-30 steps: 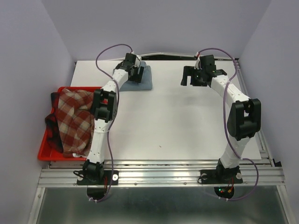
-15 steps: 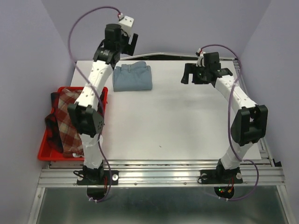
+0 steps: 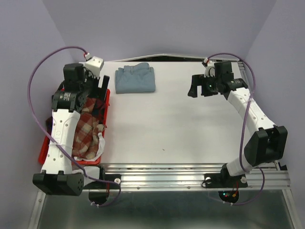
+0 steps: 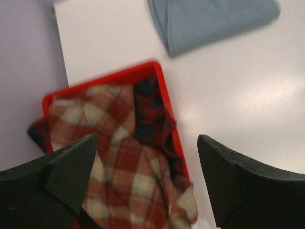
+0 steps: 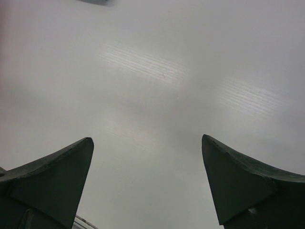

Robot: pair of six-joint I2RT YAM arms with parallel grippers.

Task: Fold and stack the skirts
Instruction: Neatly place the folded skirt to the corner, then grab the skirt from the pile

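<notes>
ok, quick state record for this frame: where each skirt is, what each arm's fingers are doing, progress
blue skirt: folded, flat on the table, far left part
check skirt: crumpled in the red tray, on top
plaid skirt: in the tray, mostly under the check one
left fingers: open, empty, above the tray
right fingers: open, empty, above bare table
progress: one folded, two unfolded, no stack yet

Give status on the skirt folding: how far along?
Done: the blue skirt lies folded at the table's far edge. In hand: nothing; the left gripper hangs open over the red tray, the right gripper open over bare table. Left: the check skirt and the plaid skirt, both bunched in the tray, need folding and stacking.
</notes>
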